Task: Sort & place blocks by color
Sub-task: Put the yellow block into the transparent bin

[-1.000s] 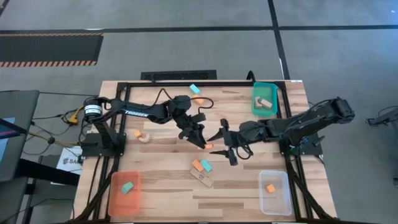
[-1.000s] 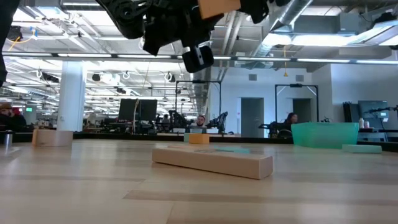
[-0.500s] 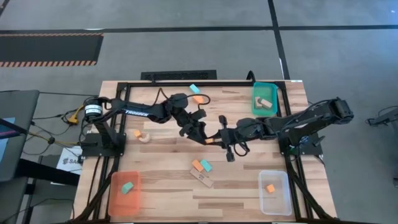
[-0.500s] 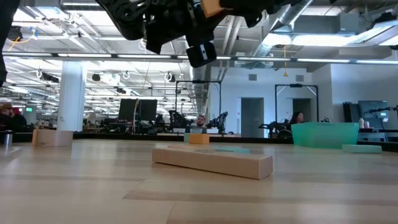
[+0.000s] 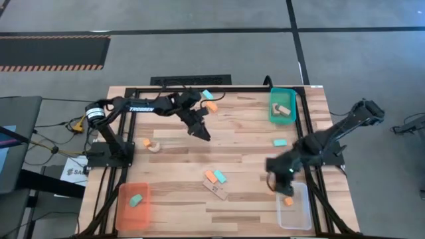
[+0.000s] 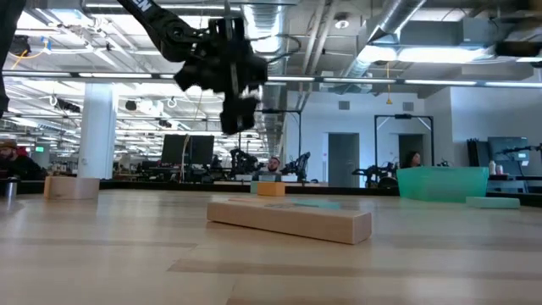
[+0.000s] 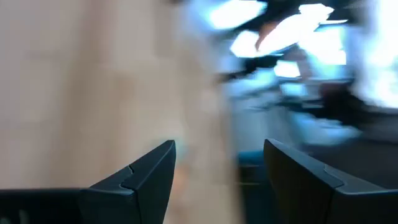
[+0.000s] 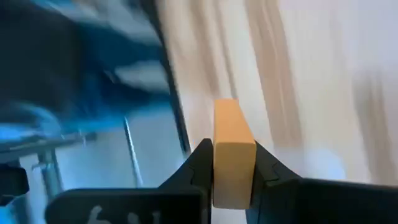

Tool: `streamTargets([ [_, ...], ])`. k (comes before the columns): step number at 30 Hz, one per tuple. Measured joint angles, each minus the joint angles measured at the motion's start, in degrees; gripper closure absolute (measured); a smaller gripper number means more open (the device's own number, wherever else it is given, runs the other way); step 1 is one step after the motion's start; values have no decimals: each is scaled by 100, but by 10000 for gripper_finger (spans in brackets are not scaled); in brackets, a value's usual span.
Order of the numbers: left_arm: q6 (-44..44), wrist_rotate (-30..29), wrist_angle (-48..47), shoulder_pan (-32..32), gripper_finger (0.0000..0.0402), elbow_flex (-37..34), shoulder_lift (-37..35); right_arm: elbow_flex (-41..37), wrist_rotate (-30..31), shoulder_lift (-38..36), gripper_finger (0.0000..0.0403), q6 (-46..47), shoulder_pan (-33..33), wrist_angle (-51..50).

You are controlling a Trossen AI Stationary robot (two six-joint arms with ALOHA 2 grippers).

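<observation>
Orange is the block (image 8: 232,152) gripped between the dark fingers of the right gripper (image 8: 231,163), as the right wrist view shows; in the high view that gripper (image 5: 277,174) is only a dark smear near the clear tray (image 5: 293,211), and the held block cannot be made out there. The left gripper (image 7: 217,180) is seen with its fingers parted and nothing between them — it hangs above the table's (image 5: 246,136) far half, near the middle (image 5: 199,127).

Much of both wrist views is blurred, so the background cannot be read.

Loose blocks are scattered: an orange and a teal one beside a tan one (image 5: 216,190) near the table's centre, a teal one (image 5: 279,142) towards the right edge, a teal (image 5: 207,94) and an orange one (image 5: 212,105) at the far edge, an orange one (image 5: 147,142) with a pale piece (image 5: 155,146) near the left side. Open board is left between these groups.

One orange block (image 5: 288,200) lies in the clear tray, a teal block (image 5: 136,199) in the orange tray (image 5: 125,210), and a tan block (image 5: 283,110) in the teal tray (image 5: 292,99).
</observation>
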Motion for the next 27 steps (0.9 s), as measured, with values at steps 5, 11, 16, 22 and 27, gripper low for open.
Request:
streamTargets([
  [5, 1646, -2983, -1906, -205, 169, 0, -193, -6, -428, 320, 347, 1323, 875, -1210],
  [11, 2236, -4667, -2654, -710, 169, -25, -462, -11, -810, 916, 346, 1218, 1290, -1361],
  [16, 1980, -5145, -2657, -1010, 168, -28, -538, -473, -1307, 1349, 345, 912, 1369, -1194],
  [22, 1710, -5216, -2688, -1238, 168, -28, -549, -842, -1638, 1481, 345, 732, 1361, -740],
  [27, 1487, -5229, -2782, -1381, 168, -31, -549, -866, -1646, 1480, 344, 635, 1309, -832],
])
